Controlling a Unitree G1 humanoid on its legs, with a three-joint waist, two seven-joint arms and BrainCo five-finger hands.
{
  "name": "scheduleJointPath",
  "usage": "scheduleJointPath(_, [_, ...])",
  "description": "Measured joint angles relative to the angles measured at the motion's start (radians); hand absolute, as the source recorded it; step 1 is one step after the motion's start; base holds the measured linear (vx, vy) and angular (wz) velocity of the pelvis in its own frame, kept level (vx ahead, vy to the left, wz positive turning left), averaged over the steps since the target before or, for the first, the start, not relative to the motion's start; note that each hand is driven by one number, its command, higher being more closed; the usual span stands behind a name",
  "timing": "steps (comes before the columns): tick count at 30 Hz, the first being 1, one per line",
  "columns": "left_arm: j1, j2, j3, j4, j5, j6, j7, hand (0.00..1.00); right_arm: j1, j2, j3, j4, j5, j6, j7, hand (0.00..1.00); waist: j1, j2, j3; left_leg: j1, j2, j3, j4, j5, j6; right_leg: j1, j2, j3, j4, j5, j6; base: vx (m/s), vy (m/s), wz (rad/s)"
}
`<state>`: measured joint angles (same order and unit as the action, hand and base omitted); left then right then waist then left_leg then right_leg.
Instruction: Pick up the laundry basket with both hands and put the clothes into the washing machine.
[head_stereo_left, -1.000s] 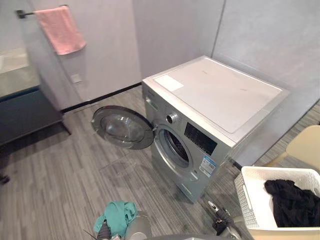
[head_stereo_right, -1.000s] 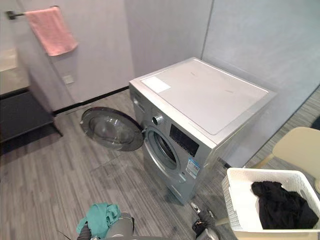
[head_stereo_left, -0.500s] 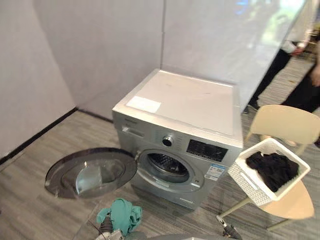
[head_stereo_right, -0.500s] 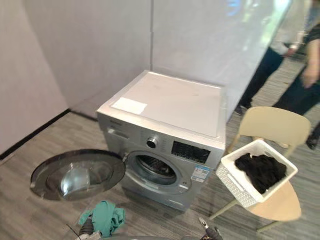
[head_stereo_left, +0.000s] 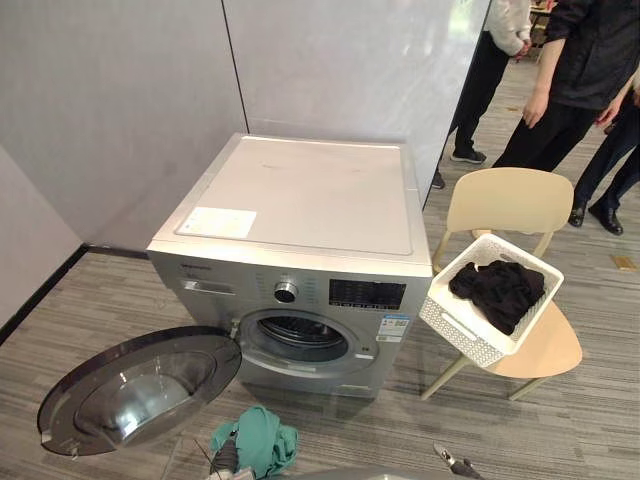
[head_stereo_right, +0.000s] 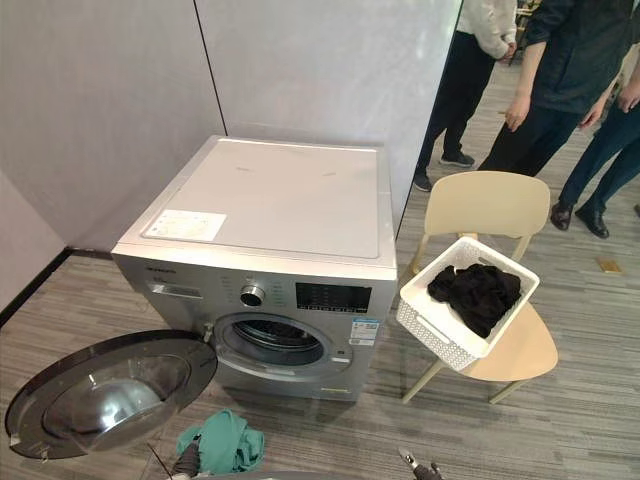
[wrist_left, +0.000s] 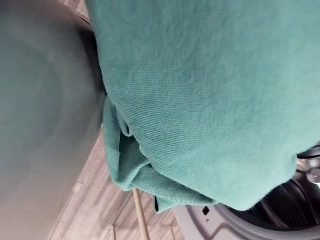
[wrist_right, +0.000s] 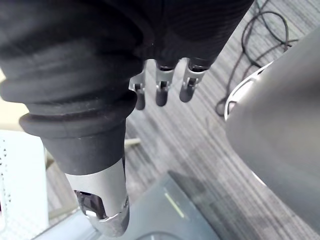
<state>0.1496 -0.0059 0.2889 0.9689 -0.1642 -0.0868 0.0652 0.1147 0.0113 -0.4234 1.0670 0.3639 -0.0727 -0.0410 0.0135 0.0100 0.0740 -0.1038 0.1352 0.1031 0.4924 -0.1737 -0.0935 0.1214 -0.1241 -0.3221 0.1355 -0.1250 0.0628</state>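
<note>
Camera swung right; teal cloth (head_stereo_left: 258, 443) largely hides left hand (head_stereo_left: 224, 462).

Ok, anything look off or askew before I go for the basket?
The white laundry basket sits tilted on the beige chair. Its lower end appears to overhang the seat toward the washing machine, with black clothes inside. A teal garment is outside it, low in front of the machine.

My right hand (wrist_right: 160, 75) hangs low at my right side, fingers (wrist_right: 187, 91) relaxed and loosely straight, gripping nothing. My left hand (head_stereo_left: 224, 462) sits low on my left.
</note>
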Motion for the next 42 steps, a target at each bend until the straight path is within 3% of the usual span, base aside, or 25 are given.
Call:
scheduleJointPath(2, [0.016,-0.032,0.049,-0.048,-0.008,-0.010,0.001,1.00,0.001,-0.018,0.024,-0.018,-0.012,0.001,0.000,0.00,0.011,0.034,0.024,-0.096,0.024,-0.053,0.218,0.006,-0.008,0.011,0.016,0.019,0.022,-0.016,0.014,-0.05,0.109,-0.12])
scheduleJointPath(5, [0.032,-0.031,0.060,-0.054,-0.028,-0.009,0.001,1.00,0.003,-0.021,0.020,-0.024,-0.019,0.002,0.000,0.00,0.023,0.030,0.031,-0.098,0.018,-0.065,0.257,0.004,-0.017,0.016,-0.017,0.061,0.034,-0.020,0.016,0.01,0.123,-0.29])
scheduleJointPath(6, [0.035,-0.029,0.063,-0.054,-0.030,-0.010,0.001,1.00,0.001,-0.023,0.020,-0.024,-0.021,0.002,0.000,0.00,0.023,0.032,0.032,-0.095,0.024,-0.060,0.250,-0.011,-0.006,0.011,-0.020,0.074,0.034,-0.018,0.017,0.03,0.131,-0.47])
scheduleJointPath(8, [0.050,-0.027,0.075,-0.055,-0.040,-0.010,0.002,1.00,0.004,-0.021,0.018,-0.021,-0.021,0.002,-0.001,0.00,0.021,0.029,0.032,-0.060,0.069,-0.087,0.124,-0.037,0.028,-0.001,-0.030,0.102,0.038,-0.006,0.038,0.03,0.174,-0.40])
scheduleJointPath(10, [0.058,-0.025,0.066,-0.051,-0.041,-0.009,0.004,1.00,0.002,-0.026,0.019,-0.010,-0.022,0.002,-0.002,0.00,0.019,0.033,0.029,0.018,0.052,-0.166,-0.062,-0.060,-0.045,-0.012,-0.046,0.119,0.030,0.005,0.065,0.06,0.291,-0.28])
scheduleJointPath(11, [0.063,-0.008,0.044,-0.047,-0.048,-0.009,0.005,1.00,-0.002,-0.025,0.029,0.011,-0.021,0.003,-0.002,0.00,0.002,0.023,0.031,0.051,0.018,-0.154,-0.124,-0.065,-0.026,-0.001,-0.065,0.131,0.008,0.015,0.083,0.09,0.179,-0.06])
scheduleJointPath(12, [0.064,0.030,0.003,-0.046,-0.049,-0.009,0.008,1.00,-0.002,-0.015,0.034,0.017,-0.023,0.006,0.000,0.00,0.000,0.001,0.028,0.057,-0.013,-0.155,-0.141,-0.055,-0.014,0.002,-0.072,0.134,0.000,0.022,0.079,0.12,0.186,0.07])
scheduleJointPath(14, [0.064,0.058,-0.056,-0.049,-0.048,-0.008,0.009,1.00,0.011,-0.009,0.036,0.018,-0.023,0.006,-0.001,0.00,0.000,-0.017,0.022,0.072,-0.043,-0.157,-0.141,-0.054,-0.012,0.030,-0.089,0.128,-0.020,0.033,0.090,0.09,0.146,0.13])
scheduleJointPath(18, [0.072,0.072,-0.170,-0.110,-0.039,-0.009,0.001,1.00,0.014,-0.010,0.043,0.014,-0.024,0.003,0.003,0.00,0.001,-0.009,0.018,0.120,-0.067,-0.143,-0.187,-0.038,0.008,0.059,-0.113,0.131,-0.035,0.037,0.095,0.01,0.060,0.01])
scheduleJointPath(22, [0.076,0.060,-0.323,-0.242,-0.039,-0.008,-0.028,1.00,0.012,-0.037,0.092,0.006,-0.030,0.000,0.016,0.00,-0.003,-0.003,0.018,0.087,-0.046,-0.126,-0.249,0.011,0.000,-0.030,-0.103,0.146,-0.012,0.037,0.106,-0.10,-0.037,-0.16])
scheduleJointPath(24, [0.061,0.043,-0.361,-0.315,-0.050,-0.009,-0.046,1.00,-0.001,-0.060,0.110,-0.005,-0.038,-0.005,0.024,0.00,-0.011,0.015,0.048,0.021,-0.029,-0.129,-0.188,0.001,-0.008,-0.099,-0.090,0.158,0.059,0.024,0.106,-0.14,-0.040,-0.08])
scheduleJointPath(26, [0.014,0.026,-0.369,-0.390,-0.085,-0.012,-0.045,1.00,-0.040,-0.071,0.113,-0.037,-0.043,-0.008,0.024,0.00,-0.027,0.020,0.128,-0.082,-0.011,-0.131,-0.049,-0.029,-0.011,-0.208,-0.090,0.173,0.237,-0.033,0.109,-0.18,-0.016,0.02])
scheduleJointPath(28, [-0.052,0.032,-0.360,-0.450,-0.116,-0.014,-0.038,1.00,-0.065,-0.072,0.142,-0.080,-0.042,-0.009,0.023,0.00,-0.027,0.006,0.189,-0.184,0.008,-0.131,0.093,-0.074,-0.018,-0.329,-0.091,0.194,0.415,-0.099,0.106,-0.30,-0.044,-0.07])
scheduleJointPath(29, [-0.114,0.039,-0.356,-0.471,-0.161,-0.022,-0.014,1.00,-0.083,-0.071,0.184,-0.117,-0.040,-0.010,0.019,0.00,-0.025,-0.016,0.227,-0.285,0.031,-0.134,0.213,-0.127,-0.021,-0.437,-0.085,0.211,0.551,-0.154,0.101,-0.31,-0.071,-0.14])
scheduleJointPath(32, [-0.219,0.037,-0.323,-0.472,-0.219,-0.025,0.040,1.00,-0.111,-0.071,0.265,-0.206,-0.026,-0.008,0.012,0.00,-0.022,-0.043,0.256,-0.489,0.069,-0.150,0.446,-0.221,-0.034,-0.656,-0.086,0.245,0.793,-0.256,0.106,-0.28,-0.070,-0.28])
scheduleJointPath(34, [-0.278,0.040,-0.295,-0.472,-0.248,-0.025,0.076,1.00,-0.124,-0.073,0.278,-0.263,-0.011,-0.009,-0.006,0.00,-0.024,-0.047,0.281,-0.565,0.081,-0.157,0.552,-0.253,-0.036,-0.744,-0.085,0.266,0.904,-0.292,0.104,-0.20,-0.004,-0.26])
scheduleJointPath(39, [-0.447,0.081,-0.149,-0.469,-0.340,-0.031,0.166,1.00,-0.143,-0.080,0.295,-0.356,-0.003,-0.023,-0.030,0.00,-0.025,-0.050,0.311,-0.754,0.113,-0.185,0.749,-0.302,-0.058,-0.949,-0.055,0.302,1.106,-0.339,0.083,-0.16,-0.015,-0.24])
scheduleJointPath(42, [-0.562,0.150,-0.057,-0.444,-0.398,-0.033,0.201,1.00,-0.150,-0.076,0.294,-0.412,0.032,-0.039,-0.047,0.00,-0.026,-0.064,0.330,-0.851,0.131,-0.210,0.851,-0.326,-0.069,-1.052,-0.040,0.309,1.210,-0.362,0.078,-0.11,-0.041,-0.22])
